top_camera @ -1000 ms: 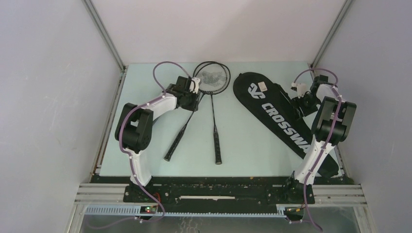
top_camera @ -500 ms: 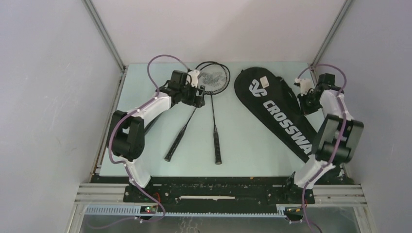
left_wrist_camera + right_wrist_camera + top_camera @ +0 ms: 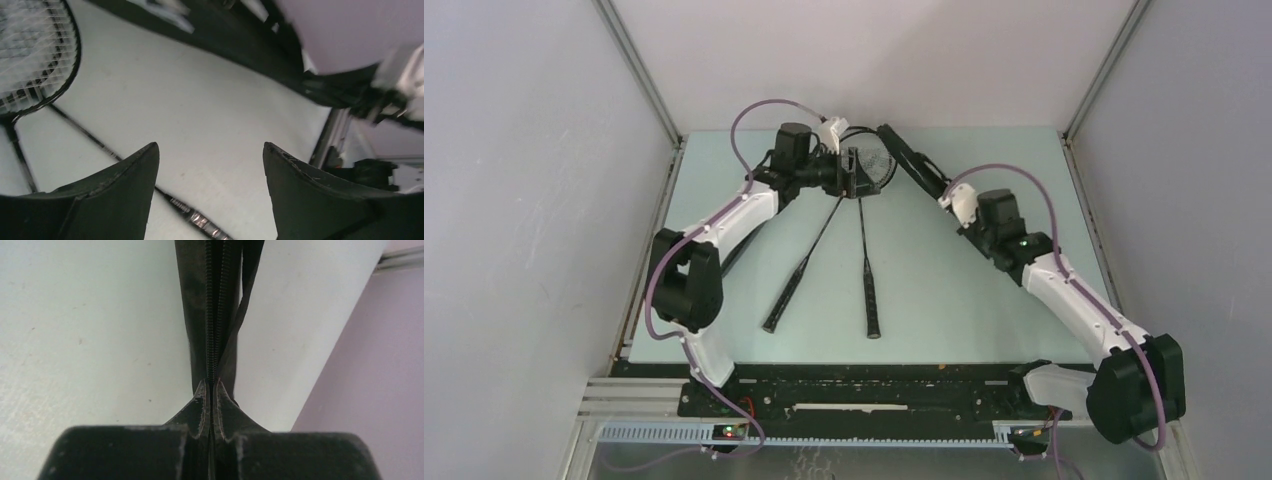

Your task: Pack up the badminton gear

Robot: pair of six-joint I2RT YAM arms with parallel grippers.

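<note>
Two rackets lie on the table [image 3: 984, 320], left of its middle. Their heads overlap at the far side. The handles point to the near edge and spread apart: the left racket [image 3: 809, 255] slants to the near left, the right racket [image 3: 865, 250] runs almost straight. The left gripper [image 3: 852, 175] is over their necks. To the right of the heads, the racket bag [image 3: 914, 160] is edge-on, and its zip edge is between the fingers of the right gripper [image 3: 951, 197].
</note>
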